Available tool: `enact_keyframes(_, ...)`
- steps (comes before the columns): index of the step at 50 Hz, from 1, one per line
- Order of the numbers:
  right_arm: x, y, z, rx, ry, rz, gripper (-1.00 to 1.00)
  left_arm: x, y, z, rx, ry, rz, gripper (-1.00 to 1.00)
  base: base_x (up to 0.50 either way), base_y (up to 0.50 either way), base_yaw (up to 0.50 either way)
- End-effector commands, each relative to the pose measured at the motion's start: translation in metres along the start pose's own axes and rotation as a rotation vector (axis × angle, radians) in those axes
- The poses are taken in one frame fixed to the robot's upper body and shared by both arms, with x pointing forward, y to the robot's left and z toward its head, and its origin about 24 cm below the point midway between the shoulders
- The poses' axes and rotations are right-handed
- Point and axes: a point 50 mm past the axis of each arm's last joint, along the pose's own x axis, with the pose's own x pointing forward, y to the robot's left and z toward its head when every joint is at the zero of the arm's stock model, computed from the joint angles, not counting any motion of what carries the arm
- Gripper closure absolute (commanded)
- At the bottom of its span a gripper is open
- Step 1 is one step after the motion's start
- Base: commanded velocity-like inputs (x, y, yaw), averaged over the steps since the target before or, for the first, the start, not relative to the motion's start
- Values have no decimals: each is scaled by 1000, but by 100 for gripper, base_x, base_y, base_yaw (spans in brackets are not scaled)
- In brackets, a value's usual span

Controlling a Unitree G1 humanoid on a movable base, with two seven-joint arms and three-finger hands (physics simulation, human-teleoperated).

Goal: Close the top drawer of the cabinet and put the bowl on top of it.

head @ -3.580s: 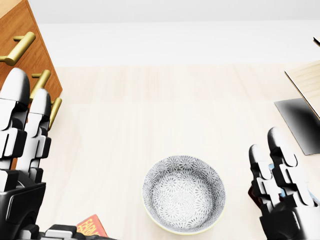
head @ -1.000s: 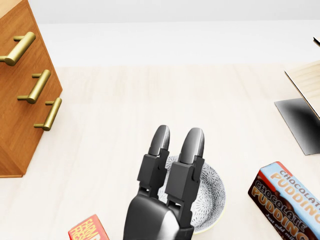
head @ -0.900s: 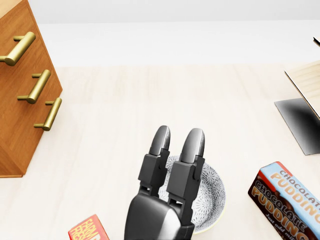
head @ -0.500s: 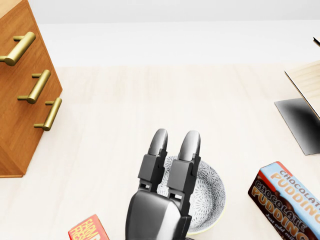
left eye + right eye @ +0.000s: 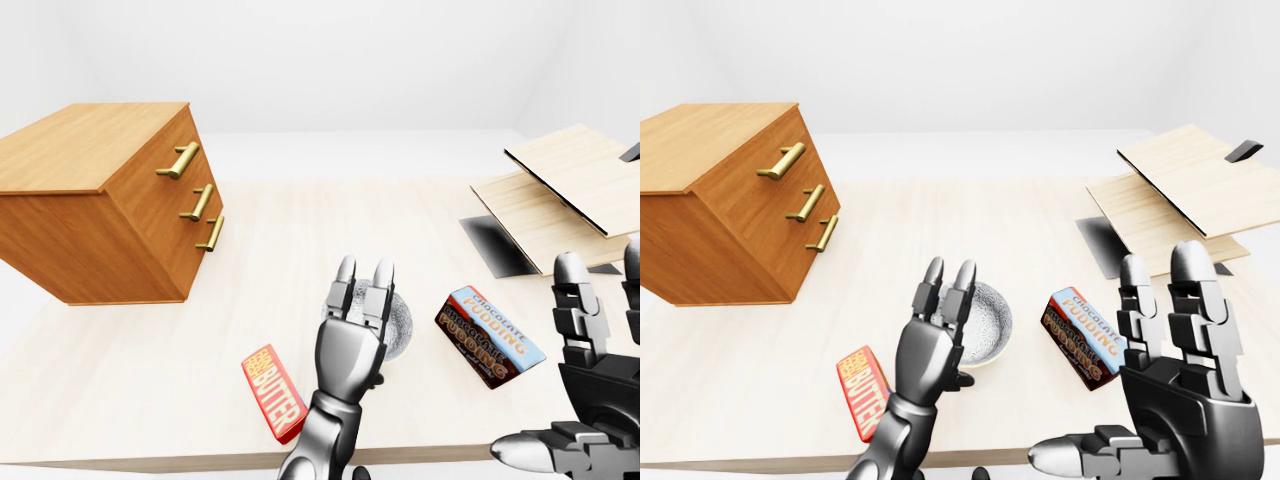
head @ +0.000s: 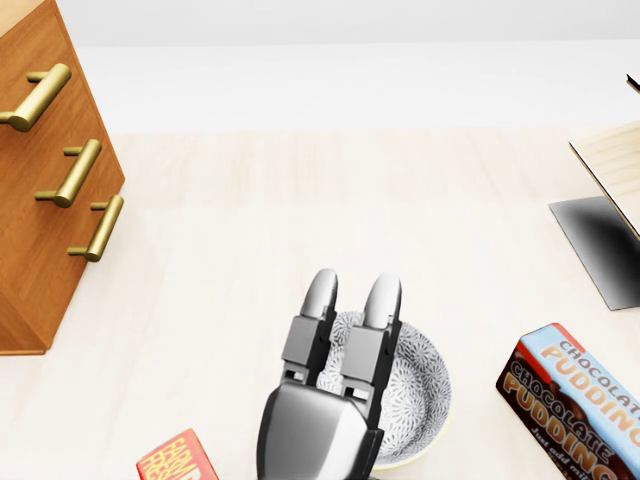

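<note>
Two jobs share one table (image 6: 300, 200), and we judge the second to be in hand: taking up the bowl. Our left hand (image 6: 328, 395) reaches in from the bottom of the head view and hangs over the near rim of the patterned bowl (image 6: 418, 385). Its fingers (image 6: 381, 300) are straight and side by side, pointing up the view across the hollow. The hand is flat, not curled, and we see nothing in its grasp. The hand itself hides whether the fingertips touch the bowl and where the thumb sits.

The bowl rests near the table's bottom edge, between a red butter box (image 5: 273, 393) on the left and a chocolate pudding box (image 6: 570, 400) on the right, apart from both. Our right hand (image 5: 1175, 370) stands low at the right of the eye views, fingers upright and side by side, thumb out, holding nothing.

The cabinet (image 5: 100, 190) sits at the table's left, well apart from the bowl, with three brass handles facing the middle. Its top drawer (image 5: 160, 172) looks flush with the two below, so we take the closing as done, though a small gap could escape us from this angle.

Next, as we read it, the fingers must curl over the rim against the thumb, firmly enough that the bowl does not tip. Then it must be lifted and carried up and left, high enough to pass the cabinet's edge before it is set down on top.
</note>
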Motion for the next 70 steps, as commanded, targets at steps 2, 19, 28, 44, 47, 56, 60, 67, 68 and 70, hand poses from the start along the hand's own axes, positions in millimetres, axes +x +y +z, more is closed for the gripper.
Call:
enact_keyframes(2,0,-1,1,0,-4,-3,-100,-2,-13,-7,48,15,-57,-100,0,0,0)
enact_keyframes(19,0,0,0,1,-2,-2,-100,-3,-17,-9,68,22,-80,-100,0,0,0)
enact_keyframes(28,1,1,-1,2,4,0,-100,-6,-29,-17,96,42,-130,-100,0,0,0)
enact_keyframes(44,0,1,-1,4,6,2,-100,-8,-35,-19,117,47,-163,-100,0,0,0)
enact_keyframes(47,1,1,-2,3,8,3,-100,-8,-34,-19,117,46,-163,-100,0,0,0)
enact_keyframes(56,0,1,-1,1,7,4,-100,-8,-36,-19,122,46,-167,-100,0,0,0)
enact_keyframes(60,0,1,0,-1,0,2,-100,-9,-38,-21,124,51,-178,-100,0,0,0)
enact_keyframes(67,1,1,0,0,0,2,-100,-9,-42,-24,133,60,-194,-100,0,0,0)
enact_keyframes(68,1,1,-1,0,2,3,-100,-9,-43,-24,133,61,-194,-100,0,0,0)
enact_keyframes(70,0,1,0,2,5,5,-100,-10,-45,-26,134,66,-200,-100,0,0,0)
